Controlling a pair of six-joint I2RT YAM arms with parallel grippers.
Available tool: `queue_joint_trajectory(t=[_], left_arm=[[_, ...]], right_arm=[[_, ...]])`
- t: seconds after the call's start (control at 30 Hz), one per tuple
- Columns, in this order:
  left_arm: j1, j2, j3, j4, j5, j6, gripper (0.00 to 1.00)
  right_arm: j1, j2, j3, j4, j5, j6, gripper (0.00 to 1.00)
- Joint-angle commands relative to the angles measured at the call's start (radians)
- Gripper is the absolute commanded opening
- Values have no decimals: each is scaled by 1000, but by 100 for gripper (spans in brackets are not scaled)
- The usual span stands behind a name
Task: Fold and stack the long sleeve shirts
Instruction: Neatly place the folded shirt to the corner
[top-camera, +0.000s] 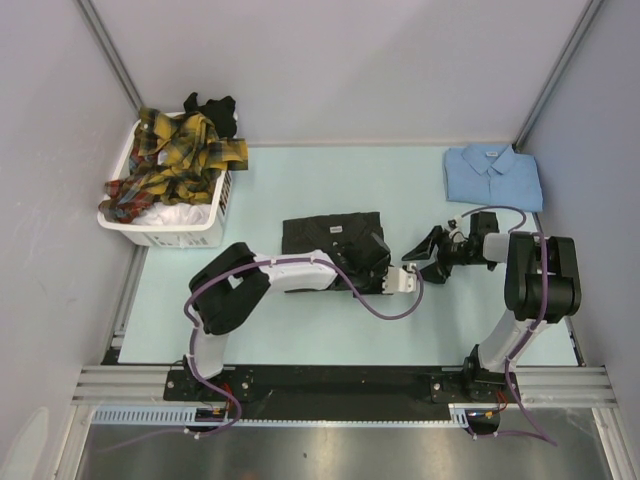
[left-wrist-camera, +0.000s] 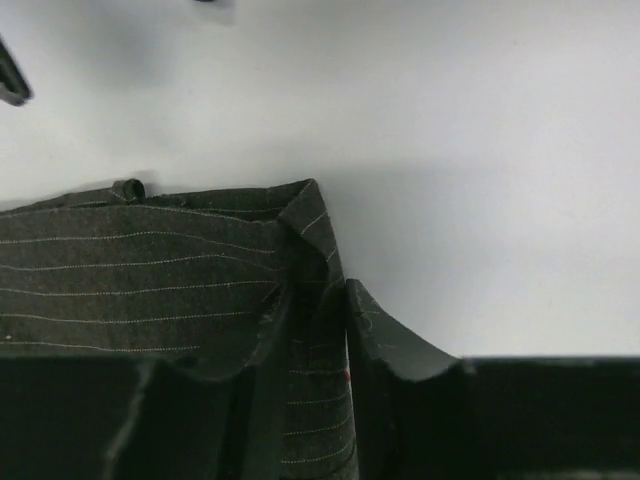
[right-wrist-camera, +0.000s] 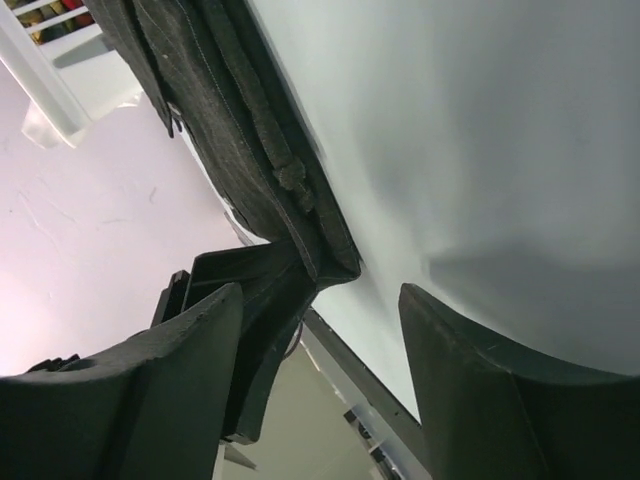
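At ten o'clock on the pale green table (top-camera: 300, 330) I see the white plastic laundry basket (top-camera: 185, 233), with the crumpled yellow-red plaid shirts (top-camera: 175, 160) heaped in it and not yet folded.

At the table's centre lies the charcoal-black pinstriped shirt (top-camera: 320, 232), flat and already reduced to a compact rectangle. My left gripper (top-camera: 372, 255) sits at its four o'clock corner. In the left wrist view the shirt's folded edge runs down between the fingers (left-wrist-camera: 400, 355). I cannot tell whether they are pinching the cloth or only straddling it.

Just beyond the shirt's three o'clock edge is my right gripper (top-camera: 422, 258), pointing at the shirt. Its jaws stand wide apart with only bare table between them, and the cloth's edge lies ahead of one finger.

At two o'clock rests the plain light blue collared shirt (top-camera: 493, 178), folded square, collar at twelve.

I judge the fold on the charcoal shirt to be about finished and the stacking step at hand. Next, I would want a sure pinch through all layers on that right-hand edge, ideally with both grippers. Then I would lift it level towards two o'clock so the folds do not spill open, and set it squarely on the blue shirt.
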Motion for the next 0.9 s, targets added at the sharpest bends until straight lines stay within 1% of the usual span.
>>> queue_joint_trajectory(t=[0.0, 0.03, 0.07, 0.1, 0.13, 0.17, 0.2, 0.23, 0.27, 0.33, 0.37, 0.4, 0.53, 0.57, 0.63, 0.67, 0.77, 0.83, 0.87], left_arm=[[14, -26, 25, 57, 20, -9, 18], [32, -32, 34, 56, 39, -43, 15], [43, -38, 44, 47, 86, -61, 12], [55, -42, 56, 38, 112, -77, 10], [76, -48, 67, 30, 137, -106, 8], [84, -54, 70, 30, 152, -112, 8], [90, -61, 71, 27, 175, -114, 7], [96, -65, 71, 21, 180, -111, 7], [98, -69, 71, 19, 186, -106, 7], [107, -74, 73, 12, 195, -106, 7], [110, -75, 73, 13, 200, -112, 7], [118, -78, 73, 13, 212, -121, 7], [147, -107, 77, 27, 248, -169, 6], [152, -112, 79, 28, 254, -175, 6], [158, -120, 82, 31, 266, -187, 7], [161, -121, 85, 33, 269, -190, 7], [165, -124, 90, 33, 277, -199, 6], [167, -123, 93, 33, 278, -207, 7], [169, -123, 94, 34, 283, -212, 7]], right_arm=[[43, -7, -27, 95, -3, 26, 75], [57, -4, -35, 120, 3, 32, 81], [69, -1, -59, 190, 3, 43, 87], [89, 3, -70, 233, 3, 78, 87], [98, 12, -78, 264, 3, 101, 93], [103, 41, -87, 364, 1, 122, 95], [103, 57, -87, 400, 1, 148, 96], [145, 75, -87, 439, -2, 200, 96], [156, 97, -87, 529, 0, 237, 98], [184, 108, -95, 617, 10, 315, 98], [190, 112, -93, 675, 15, 330, 99], [201, 129, -84, 686, 20, 334, 99], [239, 177, -79, 767, 53, 396, 95], [248, 189, -78, 807, 58, 423, 92], [256, 235, -60, 841, 67, 452, 89], [259, 250, -53, 883, 69, 492, 85], [259, 299, -23, 957, 98, 540, 78], [262, 318, -6, 980, 122, 558, 76], [265, 322, 12, 988, 127, 564, 73]])
